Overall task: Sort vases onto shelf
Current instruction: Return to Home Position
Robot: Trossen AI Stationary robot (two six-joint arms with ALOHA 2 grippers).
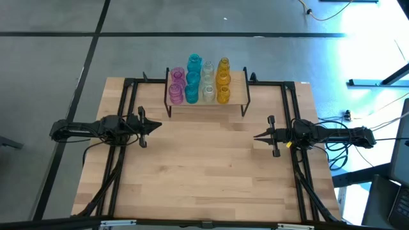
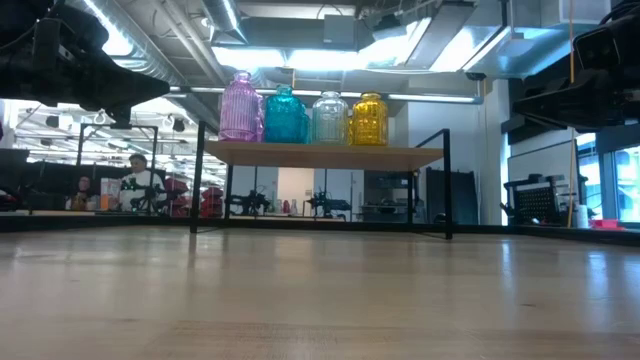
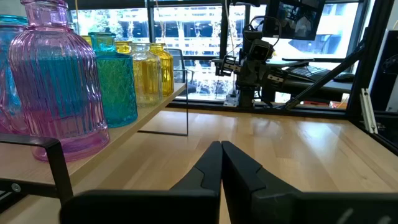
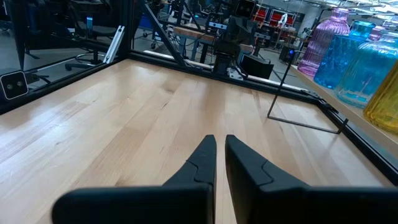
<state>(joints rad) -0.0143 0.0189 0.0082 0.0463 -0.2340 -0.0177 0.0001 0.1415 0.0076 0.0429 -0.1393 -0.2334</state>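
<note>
Currently, the shelf [image 1: 238, 97] stands at the upper centre of the high view, at the far edge of the counter [image 1: 204, 179], its light-wood board raised on thin black legs. All vases are on the board, grouped by colour in four columns: pink vases [image 1: 176, 86] at the frame-left end, then teal-blue vases [image 1: 193, 80], then clear vases [image 1: 208, 83], and amber-yellow vases [image 1: 223, 80] at the frame-right end. In the low view the front row reads pink [image 2: 240, 108], teal-blue [image 2: 285, 115], clear [image 2: 329, 118] and amber-yellow [image 2: 369, 119] from left to right, each upright and just beside its neighbour. The left pincer [image 1: 160, 126] is at middle left of the high view, above the counter, pointing toward the frame centre; its fingers are pressed together and hold nothing, as the left wrist view [image 3: 221, 163] confirms. The right pincer [image 1: 255, 136] is at middle right, pointing toward the frame centre, well apart from the shelf; its fingers stand at a very narrow gap and hold nothing, as the right wrist view [image 4: 220, 158] shows. Both pincers are clear of the vases. A person [image 2: 138, 180] sits in the room beyond the counter, at middle left of the low view.
</note>
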